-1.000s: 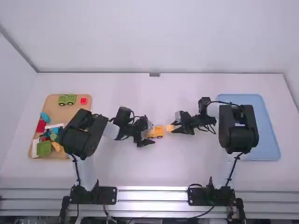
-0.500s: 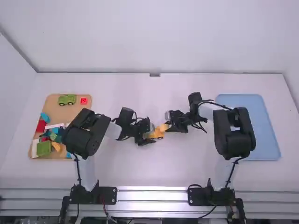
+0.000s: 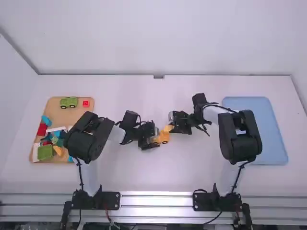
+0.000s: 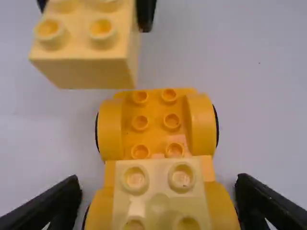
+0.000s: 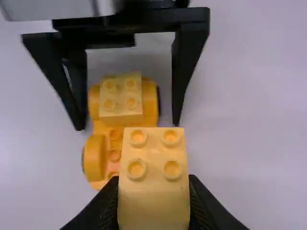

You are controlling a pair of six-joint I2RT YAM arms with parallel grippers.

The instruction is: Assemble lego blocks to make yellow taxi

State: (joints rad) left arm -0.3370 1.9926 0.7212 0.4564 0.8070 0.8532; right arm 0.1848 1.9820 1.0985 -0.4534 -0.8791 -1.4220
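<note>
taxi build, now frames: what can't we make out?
Left wrist view: one end of yellow wheeled base, cut off by bottom edge.
Left wrist view: base top under mounted yellow block, covered by it.
Right wrist view: underside of held yellow block, hidden by its own body.
High view: part of tan tray, behind left arm.

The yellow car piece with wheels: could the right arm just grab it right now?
Probably not: the right gripper is shut on a yellow block, and the left gripper, fingers open, straddles one end of the car piece. It does look near enough, though.
</note>
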